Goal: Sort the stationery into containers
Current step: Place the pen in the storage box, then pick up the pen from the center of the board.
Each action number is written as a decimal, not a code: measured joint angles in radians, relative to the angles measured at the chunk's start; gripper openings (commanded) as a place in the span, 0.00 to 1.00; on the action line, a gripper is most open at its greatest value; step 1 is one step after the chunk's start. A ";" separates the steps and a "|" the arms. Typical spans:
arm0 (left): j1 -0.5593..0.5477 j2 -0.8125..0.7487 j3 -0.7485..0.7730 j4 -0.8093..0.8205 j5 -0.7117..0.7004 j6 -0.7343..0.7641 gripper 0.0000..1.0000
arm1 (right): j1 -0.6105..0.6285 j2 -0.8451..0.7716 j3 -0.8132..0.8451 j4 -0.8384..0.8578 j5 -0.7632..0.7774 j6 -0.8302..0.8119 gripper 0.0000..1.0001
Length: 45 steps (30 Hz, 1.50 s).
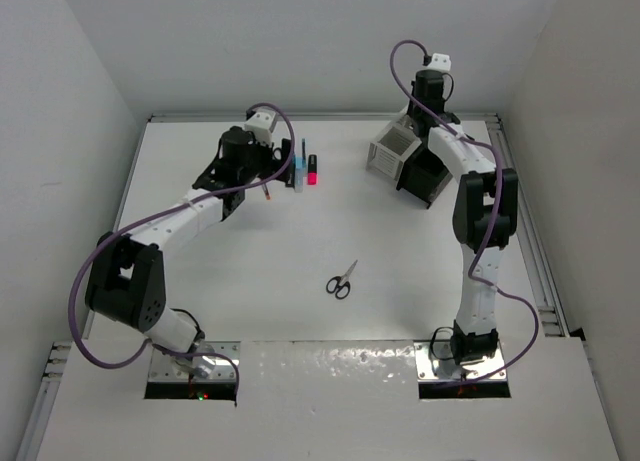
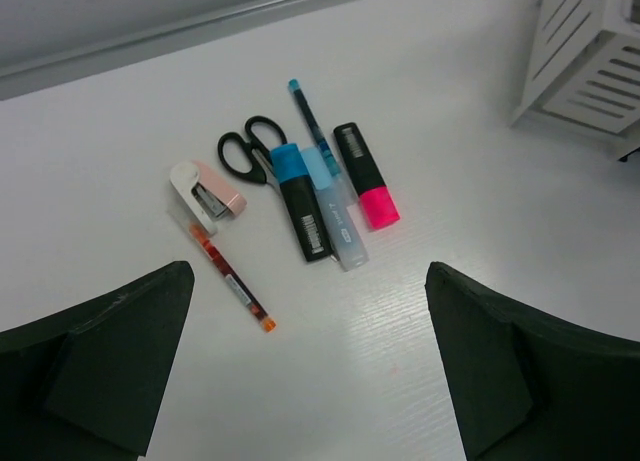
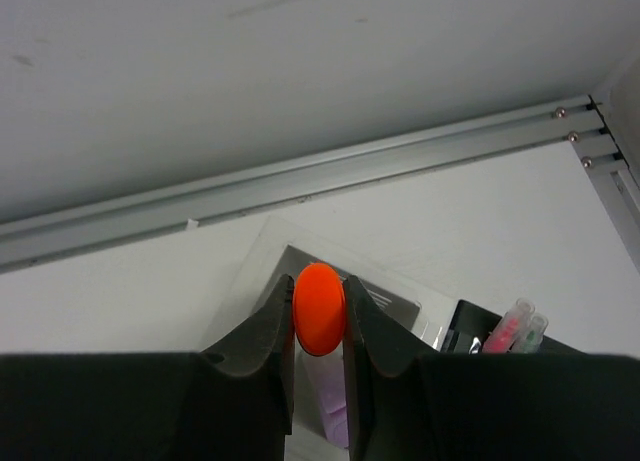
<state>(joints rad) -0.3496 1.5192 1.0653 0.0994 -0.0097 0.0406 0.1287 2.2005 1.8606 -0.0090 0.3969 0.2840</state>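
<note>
Two scissors are showing: one pair [image 1: 341, 280] is lying mid-desk [image 1: 230, 281], with the left gripper [image 1: 262, 176] hovering near the far edge. From the left wrist, its fingers [image 2: 120, 331] are standing spread over a stapler [image 2: 205, 193], orange pen [image 2: 232, 281], black scissors [image 2: 250, 149] and highlighters [image 2: 365, 176]. From the right wrist, the right gripper [image 3: 319, 303] is pinching an orange-capped marker [image 3: 319, 321] above the white box [image 3: 395, 299].

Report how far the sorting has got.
Done: pink pens stand in the black box. In hand: the right gripper is shut on an orange-tipped item at the white box. To do: the open left gripper hovers over markers, pens, scissors and a stapler; more scissors lie mid-table.
</note>
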 measured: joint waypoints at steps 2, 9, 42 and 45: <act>0.006 0.014 0.000 -0.006 -0.003 -0.003 1.00 | 0.000 0.000 -0.017 0.000 0.005 0.003 0.00; 0.017 0.053 0.000 -0.021 -0.003 -0.013 1.00 | -0.001 0.000 -0.024 0.000 -0.028 0.003 0.53; 0.044 0.713 0.634 -0.434 -0.024 -0.076 0.40 | 0.127 -0.359 -0.440 0.102 -0.336 0.005 0.44; 0.044 0.718 0.634 -0.417 -0.026 -0.078 0.42 | 0.128 -0.377 -0.459 0.095 -0.341 0.005 0.44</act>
<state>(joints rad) -0.3058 2.2375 1.6989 -0.3176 -0.0360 -0.0376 0.2565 1.8233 1.4017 0.0856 0.0555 0.2893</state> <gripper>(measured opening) 0.405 0.437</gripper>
